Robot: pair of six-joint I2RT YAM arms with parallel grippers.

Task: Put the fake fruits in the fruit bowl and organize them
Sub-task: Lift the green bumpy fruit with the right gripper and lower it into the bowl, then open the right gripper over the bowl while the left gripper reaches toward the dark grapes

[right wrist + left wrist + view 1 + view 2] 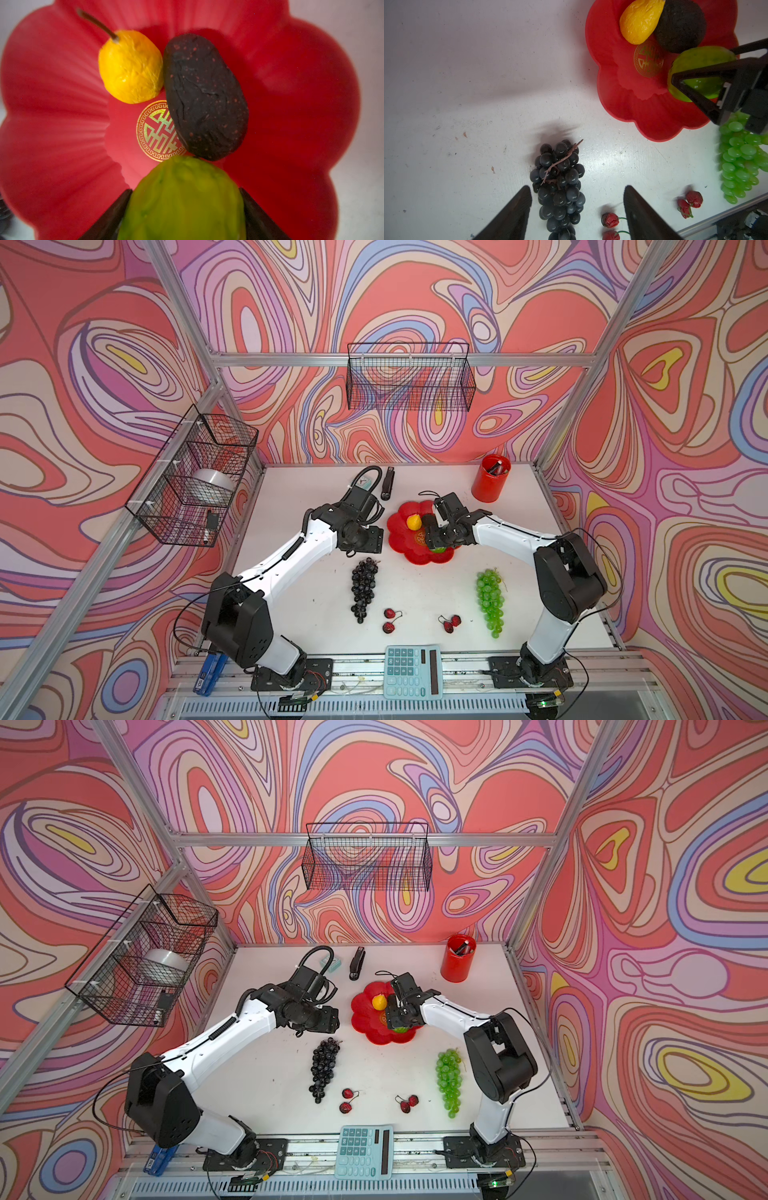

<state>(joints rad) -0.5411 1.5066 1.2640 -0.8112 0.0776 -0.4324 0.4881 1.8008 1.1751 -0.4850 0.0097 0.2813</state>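
Pincer on right [185,189] around green fruit [182,209]

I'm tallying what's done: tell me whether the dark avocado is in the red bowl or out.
In. The right wrist view shows the dark avocado lying inside the red bowl, touching the yellow fruit.

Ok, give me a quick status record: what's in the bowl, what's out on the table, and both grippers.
bowl: holds yellow fruit and avocado, touching
green fruit: inside the bowl's outline, between the right jaws; resting or held, cannot tell
table: purple grapes, green grapes, two cherry pairs
left gripper: open, empty, above the purple grapes
right gripper: over the bowl, flanking the green fruit; grip unclear
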